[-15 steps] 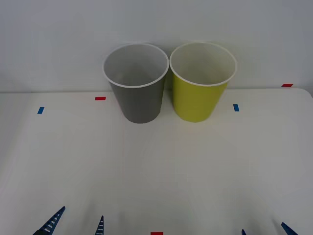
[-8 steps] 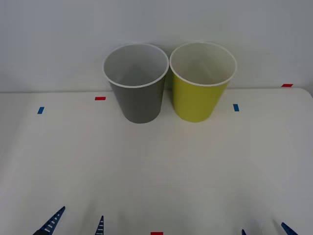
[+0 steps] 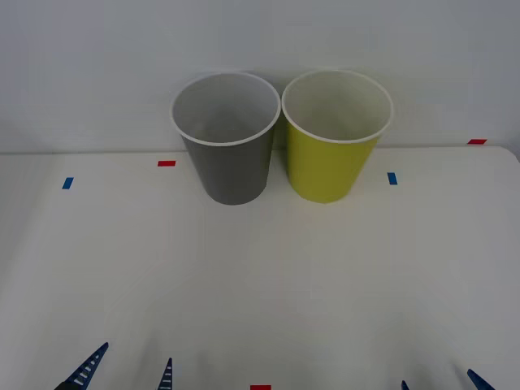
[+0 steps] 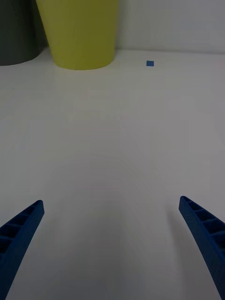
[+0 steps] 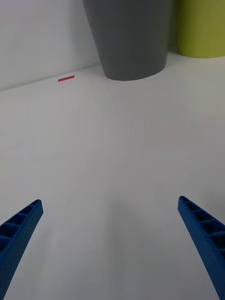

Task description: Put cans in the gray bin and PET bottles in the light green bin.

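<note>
Gray bin [image 3: 227,154]: upright at the far side of the white worktop [image 3: 260,276], white rim and inside; well ahead of the left gripper [image 3: 128,372], slightly toward its inner side. Seen from the left wrist, its base [image 5: 133,42] stands far beyond the parted jaws.

Light green bin [image 3: 335,150]: upright, just beside the gray bin on the robot's right, rims nearly touching; well ahead of the right gripper [image 3: 439,382], toward its inner side. From the right wrist its base [image 4: 79,35] rises far past the jaws, with the gray bin's edge [image 4: 16,33] next to it.

Left gripper: low at the near edge of the worktop, blue ribbed jaws spread wide, nothing between them.

Right gripper: low at the near edge, jaws spread wide [image 4: 112,243], bare worktop between them.

Tape marks: red mark [image 3: 166,163] and blue mark [image 3: 67,183] ahead of the left jaws; blue mark [image 3: 392,178] and red mark [image 3: 477,141] ahead of the right jaws; red mark [image 3: 260,387] at the near edge between the two grippers.

Change from the earlier frames: none; bins and both grippers stand as before.
</note>
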Controlling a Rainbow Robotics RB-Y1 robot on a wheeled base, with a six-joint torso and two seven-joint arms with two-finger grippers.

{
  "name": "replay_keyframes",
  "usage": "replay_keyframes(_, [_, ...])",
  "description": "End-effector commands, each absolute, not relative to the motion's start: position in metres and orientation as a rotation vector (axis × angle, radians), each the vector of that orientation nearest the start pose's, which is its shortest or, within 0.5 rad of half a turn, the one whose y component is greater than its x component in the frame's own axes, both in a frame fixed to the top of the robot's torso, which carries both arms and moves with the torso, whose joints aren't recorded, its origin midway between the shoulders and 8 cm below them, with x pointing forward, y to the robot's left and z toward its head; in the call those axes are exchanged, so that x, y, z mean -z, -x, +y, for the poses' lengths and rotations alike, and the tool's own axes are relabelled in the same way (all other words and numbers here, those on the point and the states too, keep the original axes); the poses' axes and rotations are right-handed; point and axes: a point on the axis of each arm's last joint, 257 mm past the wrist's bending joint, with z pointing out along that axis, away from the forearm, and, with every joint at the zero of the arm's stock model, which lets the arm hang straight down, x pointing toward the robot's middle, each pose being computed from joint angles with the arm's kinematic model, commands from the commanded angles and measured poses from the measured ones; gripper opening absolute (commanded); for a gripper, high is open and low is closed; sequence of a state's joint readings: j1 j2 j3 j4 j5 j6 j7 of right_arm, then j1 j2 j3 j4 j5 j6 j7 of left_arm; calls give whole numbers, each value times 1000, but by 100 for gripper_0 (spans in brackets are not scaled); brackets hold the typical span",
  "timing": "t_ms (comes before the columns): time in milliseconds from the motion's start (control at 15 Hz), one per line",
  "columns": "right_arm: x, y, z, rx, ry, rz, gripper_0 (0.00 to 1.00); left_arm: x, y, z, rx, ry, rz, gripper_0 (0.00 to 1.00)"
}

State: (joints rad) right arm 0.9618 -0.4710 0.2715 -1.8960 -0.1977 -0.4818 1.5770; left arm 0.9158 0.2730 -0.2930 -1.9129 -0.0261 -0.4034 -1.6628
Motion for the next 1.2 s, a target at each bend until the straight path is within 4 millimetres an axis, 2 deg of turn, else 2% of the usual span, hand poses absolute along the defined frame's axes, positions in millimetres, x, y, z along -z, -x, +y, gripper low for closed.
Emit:
replay_keyframes(67, [329, -216, -267, -55, 144, 1791, 100, 324, -247, 216, -50, -263, 1736, 100])
replay_keyframes(1200, [329, -216, -267, -55, 144, 1791, 100, 324, -247, 216, -50, -263, 1736, 100])
